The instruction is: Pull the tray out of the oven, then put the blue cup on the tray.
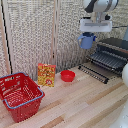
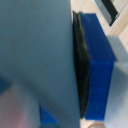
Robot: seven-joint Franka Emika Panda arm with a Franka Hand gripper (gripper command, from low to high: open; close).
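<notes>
Exterior view: gripper [image 1: 89,35] hanging from the white arm at the top of the frame, closed on the blue cup [image 1: 87,40], which is held in the air above and toward the exterior view's left of the oven [image 1: 116,50]. The cup touches nothing below it. Oven at the exterior view's right edge, dark top, front open; the tray [image 1: 109,60] of thin parallel bars sticks out of the opening, and the striped door flap [image 1: 93,73] lies folded down onto the wooden table [image 1: 85,102] in front of it. Red bowl [image 1: 67,75] on the table, near the flap's end toward the exterior view's left but apart from it. Yellow-and-red box [image 1: 46,74] standing upright just beside the bowl, farther toward the exterior view's left. Red basket [image 1: 19,95] with a blue rim band in the corner at the exterior view's left, well apart from the oven. Woven screen panels [image 1: 35,30] behind the whole table. Wrist view: very close and blurred; a pale blue-grey surface (most likely the cup wall) fills most of the picture, pressed against a dark pad [image 2: 83,70] backed by a bright blue finger [image 2: 97,65]. A strip of light wood and a dark bar show in one corner; nothing more can be told here.
</notes>
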